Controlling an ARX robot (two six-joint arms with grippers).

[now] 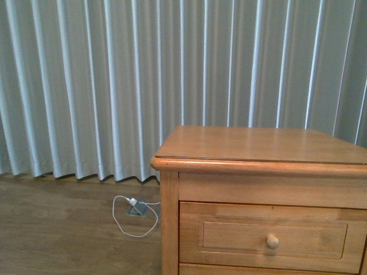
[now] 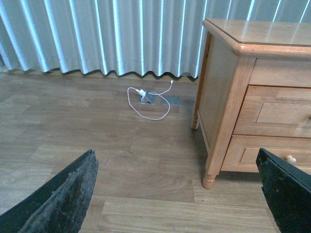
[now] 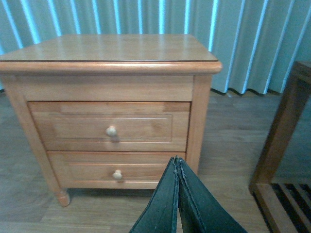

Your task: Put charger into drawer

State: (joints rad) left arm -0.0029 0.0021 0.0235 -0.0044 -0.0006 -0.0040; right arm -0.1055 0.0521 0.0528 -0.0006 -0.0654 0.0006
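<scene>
Pleated grey curtain (image 1: 114, 86) behind; white cable (image 1: 135, 220) on wood floor (image 1: 57, 229).

Left gripper (image 2: 177, 194): seen in the left wrist view only. Two dark, rough-surfaced fingers (image 2: 63, 194) stand spread wide apart, one at each lower corner of the view; nothing between them.

Right gripper (image 3: 178, 194): seen in the right wrist view only. Two dark fingers (image 3: 163, 206) pressed flat together, their inner edges meeting along one thin seam; nothing held between them.

Front view: neither arm nor gripper in sight.
</scene>
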